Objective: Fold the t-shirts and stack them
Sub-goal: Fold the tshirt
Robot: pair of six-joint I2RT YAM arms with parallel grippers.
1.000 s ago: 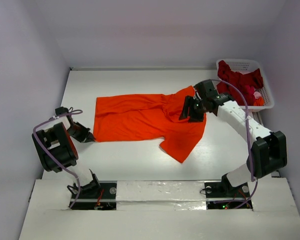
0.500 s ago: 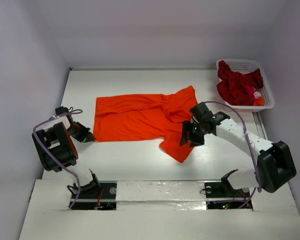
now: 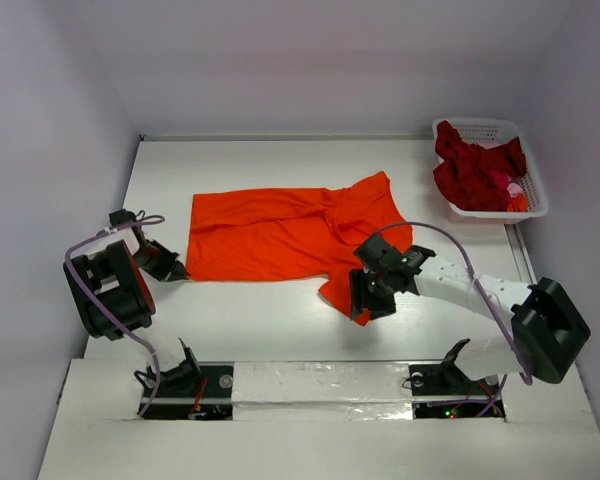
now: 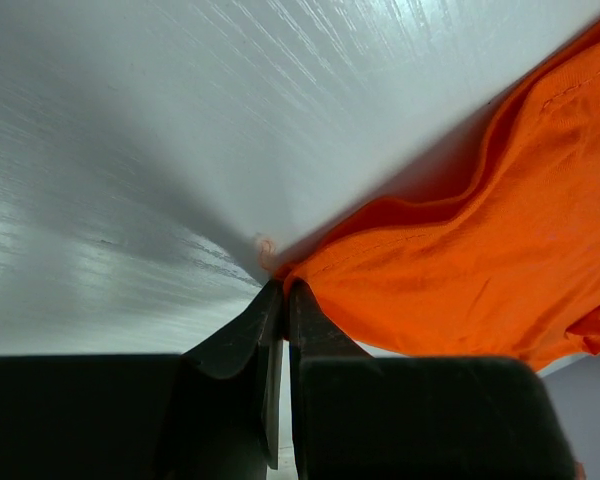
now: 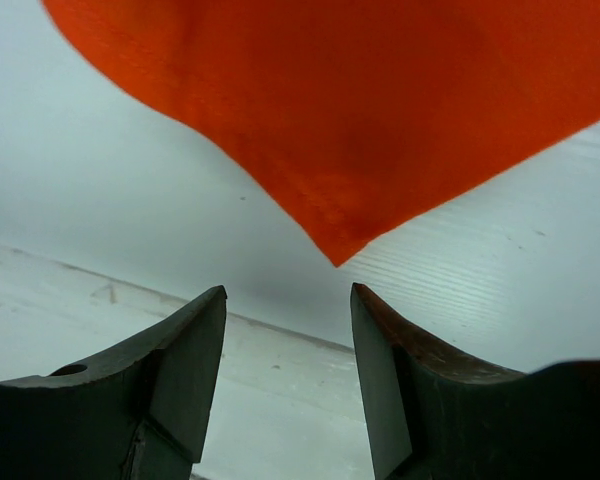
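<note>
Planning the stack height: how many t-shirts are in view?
2 at least: the orange t-shirt spread on the table; a dark red heap in the white basket, possibly hiding more.

Overall light: bright, even and diffuse, from overhead; the walls take a faint lilac cast.
Top view: sharp throughout; soft short shadows on the table (image 3: 260, 160), clearest under the right arm (image 3: 460, 285) toward 5 o'clock.
Left wrist view: glossy sheen at 12 to 1 o'clock, broad grey shade from 9 o'clock inward; left gripper (image 4: 282, 290) at 6 o'clock near-black, without detail.
Right wrist view: orange t-shirt (image 5: 360, 100) crisp, its weave visible; right gripper (image 5: 288, 290) sharp at 5 and 7 o'clock.
</note>
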